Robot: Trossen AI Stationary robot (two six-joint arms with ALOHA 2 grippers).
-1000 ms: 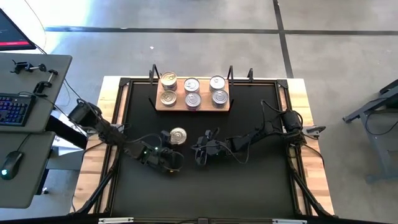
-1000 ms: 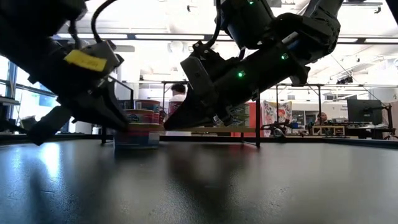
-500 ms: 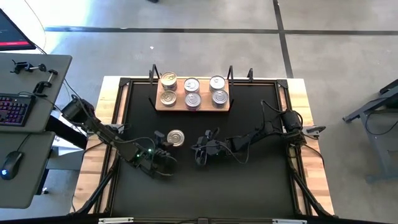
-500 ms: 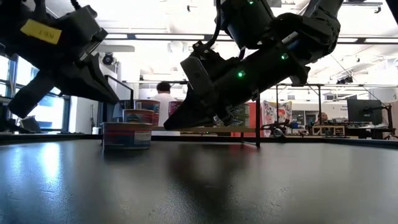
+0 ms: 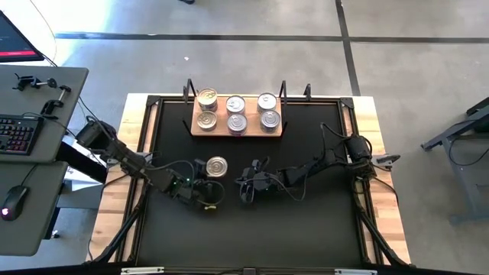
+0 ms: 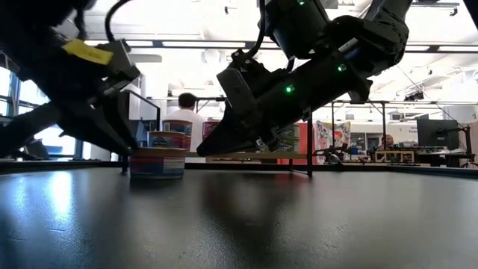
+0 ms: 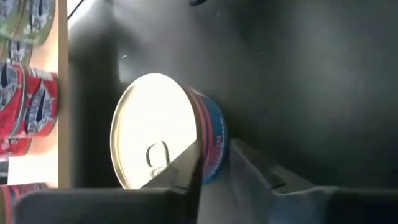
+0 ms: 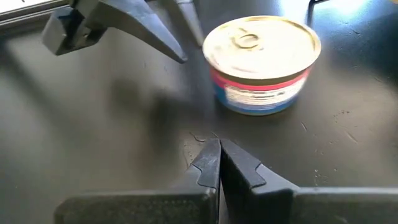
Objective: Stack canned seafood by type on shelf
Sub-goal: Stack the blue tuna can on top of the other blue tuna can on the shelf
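A lone tin [image 5: 217,166] stands upright mid-mat, short of the shelf [image 5: 236,131], the left gripper [image 5: 205,186] beside it with fingers narrowly parted, nearer than the closed right gripper [image 5: 246,186].

Grey concrete floor [image 5: 229,23] with dark seams — desk [image 5: 34,153] with keyboard [image 5: 17,136] and mouse [image 5: 11,205].

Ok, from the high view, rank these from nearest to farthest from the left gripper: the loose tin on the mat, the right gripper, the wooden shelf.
1. Loose tin, right beside the left gripper.
2. Right gripper, mid-mat, on the tin's other side.
3. Wooden shelf, at the mat's far edge.
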